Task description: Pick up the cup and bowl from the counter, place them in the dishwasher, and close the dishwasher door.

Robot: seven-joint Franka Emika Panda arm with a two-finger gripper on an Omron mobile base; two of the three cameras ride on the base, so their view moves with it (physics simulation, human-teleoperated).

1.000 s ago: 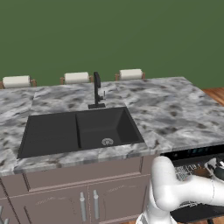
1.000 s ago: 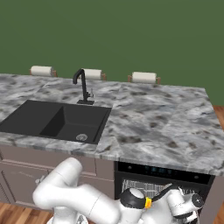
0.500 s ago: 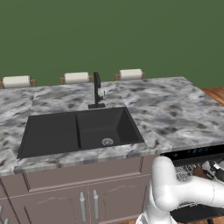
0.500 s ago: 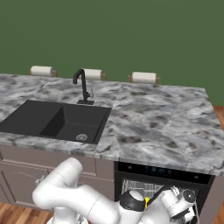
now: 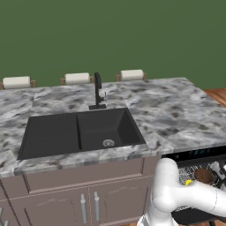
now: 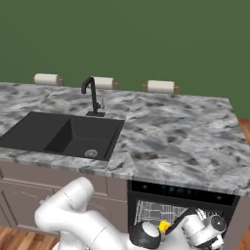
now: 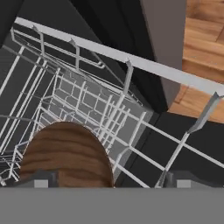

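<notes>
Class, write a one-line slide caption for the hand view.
Open gripper above the brown bowl lying in the dishwasher's white wire rack.

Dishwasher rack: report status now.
Gripper open over the white rack. Bowl lying in rack, between the fingertips, not gripped. Cup in rack too. Dishwasher door open; nothing blocking seen.

A plain dark green wall (image 5: pixel 110 35) stood behind three cushioned chair backs (image 5: pixel 77 78), while mauve-brown cabinets (image 5: pixel 84 194) sat below them and wooden floor (image 5: pixel 216 95) lay to their right.

Brown bowl (image 7: pixel 65 153) and yellow cup (image 6: pixel 165 226) in dishwasher (image 6: pixel 161 212) rack
</notes>
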